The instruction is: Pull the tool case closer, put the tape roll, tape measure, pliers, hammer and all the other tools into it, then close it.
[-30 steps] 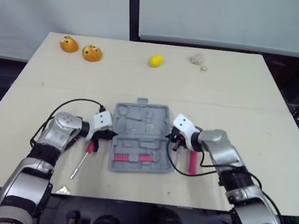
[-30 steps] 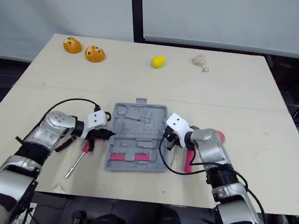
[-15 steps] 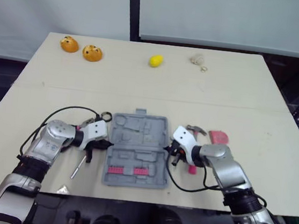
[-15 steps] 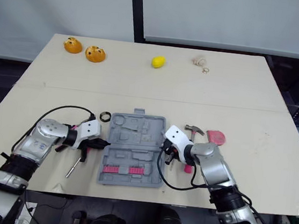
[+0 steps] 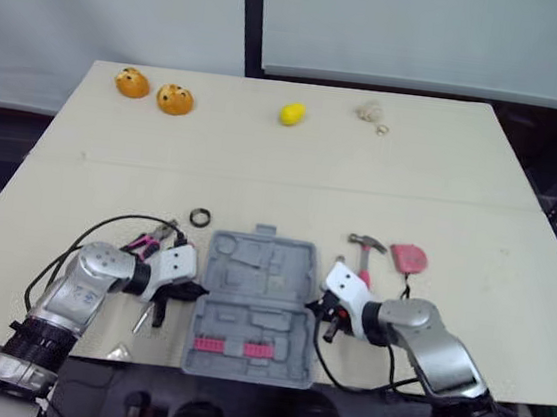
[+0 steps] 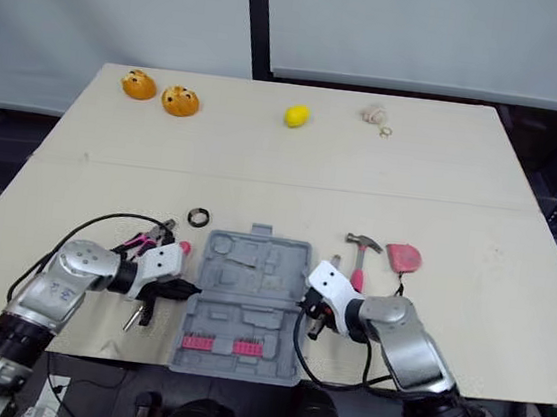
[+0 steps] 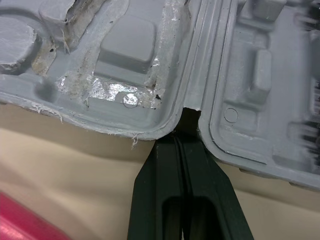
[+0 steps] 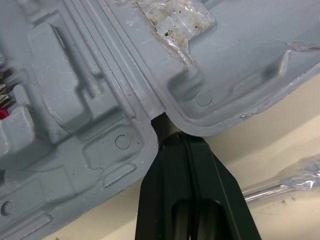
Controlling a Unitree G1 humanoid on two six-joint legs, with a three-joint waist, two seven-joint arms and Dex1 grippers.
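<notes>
The grey tool case [image 5: 255, 305] lies open near the table's front edge, with red bits [image 5: 226, 347] in its near half. My left gripper [image 5: 192, 290] is shut, its tips in the hinge notch [image 7: 187, 107] on the case's left side. My right gripper [image 5: 319, 310] is shut too, its tips in the hinge notch [image 8: 157, 120] on the right side. A black tape roll [image 5: 199, 218] and pink-handled pliers [image 5: 146, 244] lie behind the left gripper. A screwdriver [image 5: 143, 316] lies under that gripper. The hammer [image 5: 364, 254] and pink tape measure [image 5: 408, 257] lie behind the right gripper.
Two orange toys [image 5: 132, 82] [image 5: 175, 99], a lemon [image 5: 290, 113] and a beige object [image 5: 369, 109] sit along the table's far edge. A thin metal shaft [image 8: 265, 191] lies on the table beside my right gripper. The case's near side reaches the front edge.
Both grippers have drawn back toward the front edge and the case has slid with them. The tape roll, pliers, hammer and tape measure now lie behind the grippers.
</notes>
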